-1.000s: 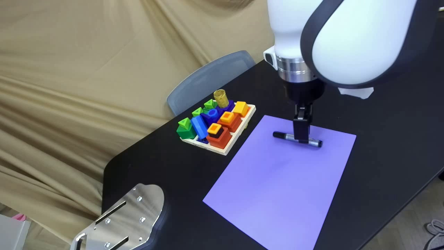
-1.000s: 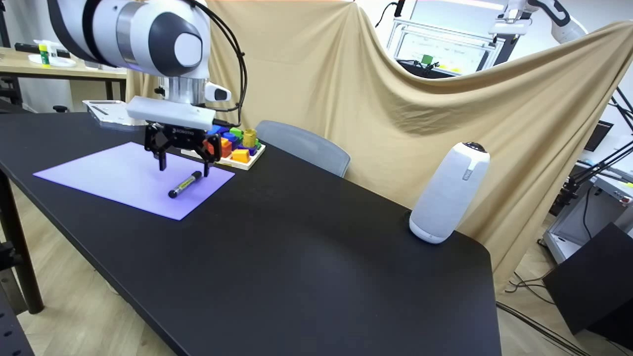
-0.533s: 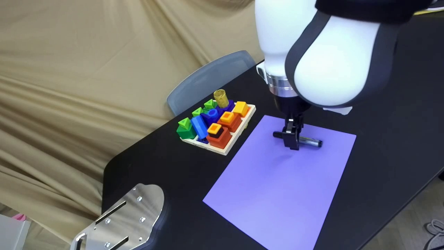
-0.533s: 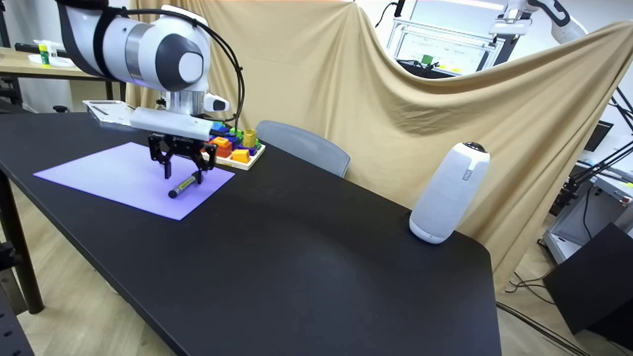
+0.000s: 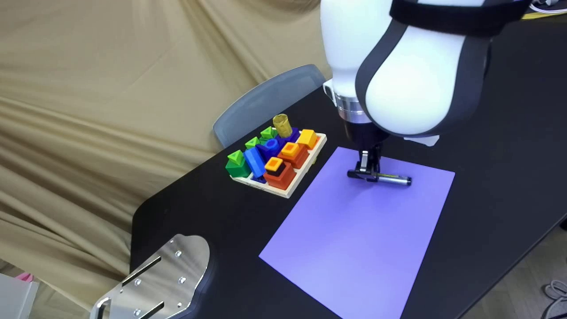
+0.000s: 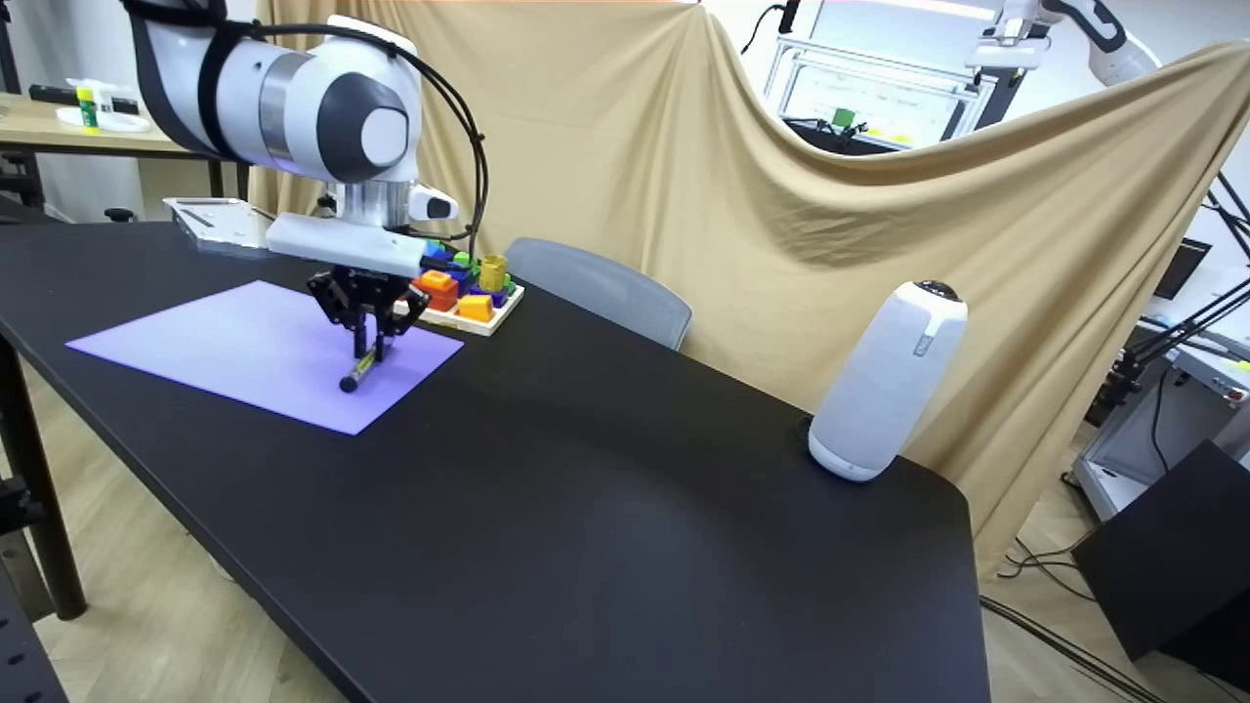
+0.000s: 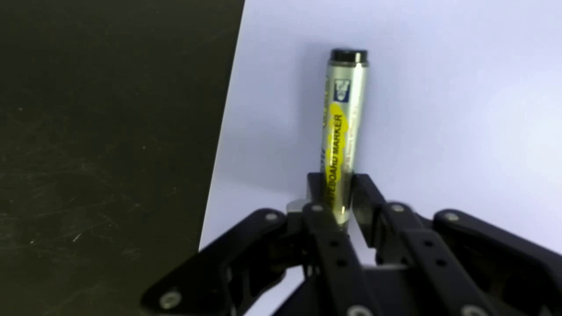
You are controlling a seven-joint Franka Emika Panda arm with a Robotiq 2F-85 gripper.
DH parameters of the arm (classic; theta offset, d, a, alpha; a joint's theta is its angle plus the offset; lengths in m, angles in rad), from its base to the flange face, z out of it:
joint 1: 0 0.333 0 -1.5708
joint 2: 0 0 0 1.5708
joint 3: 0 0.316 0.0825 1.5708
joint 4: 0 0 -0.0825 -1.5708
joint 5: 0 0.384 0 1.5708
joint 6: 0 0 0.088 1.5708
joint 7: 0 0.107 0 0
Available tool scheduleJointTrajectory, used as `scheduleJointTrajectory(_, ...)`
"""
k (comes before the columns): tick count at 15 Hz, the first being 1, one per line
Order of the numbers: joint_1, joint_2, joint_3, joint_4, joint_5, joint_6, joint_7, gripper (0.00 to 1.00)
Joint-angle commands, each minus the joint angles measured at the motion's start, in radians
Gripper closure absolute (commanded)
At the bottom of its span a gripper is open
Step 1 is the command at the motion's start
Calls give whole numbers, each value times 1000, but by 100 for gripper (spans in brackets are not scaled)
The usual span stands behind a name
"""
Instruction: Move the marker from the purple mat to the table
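Observation:
The marker, silver with a yellow label and black ends, is at the surface of the purple mat, near one short edge. Whether it touches the mat or is just clear of it I cannot tell. My gripper points down and is shut on the marker, one finger on each side of the barrel. In the wrist view the fingers hide the marker's capped end. An exterior view shows both ends of the marker sticking out past the gripper. Around the mat is the black table.
A pale tray of colourful blocks stands beside the mat, close to the arm. A metal plate sits at the table's end. A tall light-grey device stands near a far corner. A grey chair and beige cloth are behind.
My gripper has come down and shifted along the marker toward its capped end. Its fingers were wide apart and have now closed on the barrel. The marker has turned and shifted slightly.

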Motion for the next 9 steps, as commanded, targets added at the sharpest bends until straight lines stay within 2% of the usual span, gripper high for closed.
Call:
scheduleJointTrajectory(1,-22,-7,23,16,15,-4,19,98)
scheduleJointTrajectory(2,-29,-12,26,22,25,-16,20,95)
scheduleJointTrajectory(5,-58,-29,42,45,73,-38,28,95)
scheduleJointTrajectory(9,-80,-54,9,87,139,-67,86,95)
